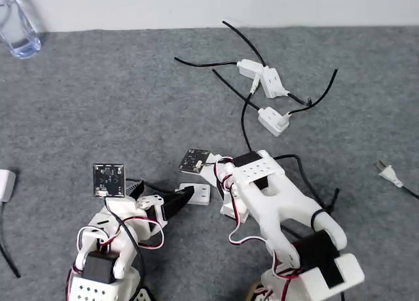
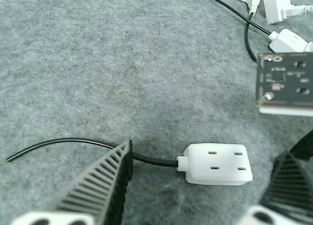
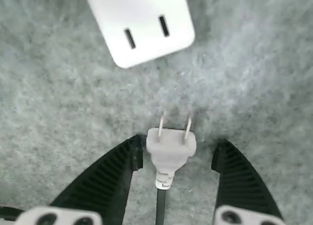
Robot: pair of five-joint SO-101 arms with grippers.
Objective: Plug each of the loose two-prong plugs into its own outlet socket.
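Note:
A white outlet socket [image 2: 217,164] with a black cord lies flat on the grey carpet between the fingers of my open left gripper [image 2: 207,155], untouched. In the high view the same socket [image 1: 198,193] lies just ahead of the left gripper [image 1: 184,197]. A white two-prong plug [image 3: 170,147] lies on the carpet inside my open right gripper [image 3: 180,147], closer to one finger. Its prongs point at the socket's slotted face [image 3: 139,24], a short gap away. Another loose plug [image 1: 389,173] lies at the far right.
Three more white sockets [image 1: 268,82] [image 1: 273,120] with plugs in them and black cords lie at the back. The right arm [image 1: 275,196] leans over the middle of the carpet. A clear glass [image 1: 18,33] stands at the back left, and a white object [image 1: 5,183] lies at the left edge.

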